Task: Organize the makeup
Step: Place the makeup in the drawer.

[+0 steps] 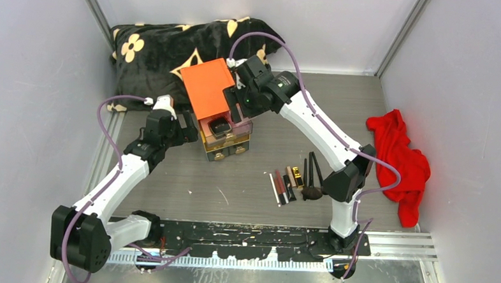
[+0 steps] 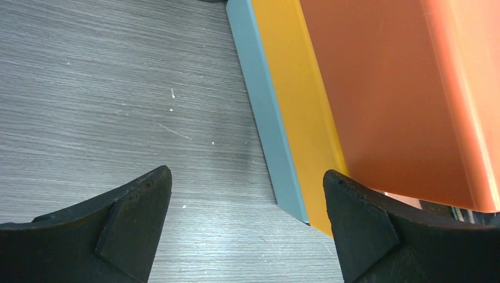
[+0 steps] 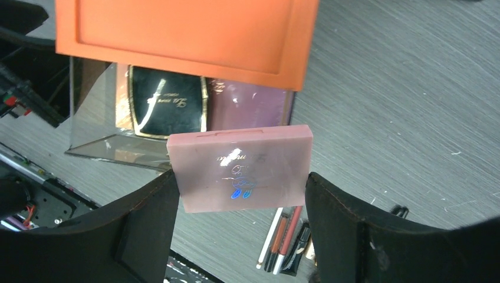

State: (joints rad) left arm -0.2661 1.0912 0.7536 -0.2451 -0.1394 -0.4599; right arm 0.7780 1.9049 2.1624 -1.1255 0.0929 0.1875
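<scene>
The pink palette [image 3: 239,168] hangs flat between the 2 fingers of the right hand [image 3: 240,184], which grips it by its side edges. It is just in front of and above the pulled-out clear drawer [image 3: 97,138] of the orange-topped box [image 3: 183,29]. A black compact [image 3: 167,109] and a purplish item [image 3: 247,103] already lie in that drawer, so free room looks scarce. The palette probably has to go in level and square to the drawer walls, resting on or beside those 2 items. The right hand would do best to let go only once the whole palette is inside the rim.

The left hand [image 2: 246,180] is wide open and holds nothing, low beside the box's left wall, 1 finger right next to it. From there it could brace the box against sliding as the palette goes in.

The rest of the makeup [image 1: 295,182], slim tubes and dark brushes, lies in a tight row on the table [image 1: 233,192], near the right arm's elbow and well apart from the box.

The table is grey wood-grain with a few small scratches. A red cloth [image 1: 400,164] lies crumpled at its right side, and a black cushion with cream flowers [image 1: 156,48] sits behind the box. Pale walls enclose the space.
</scene>
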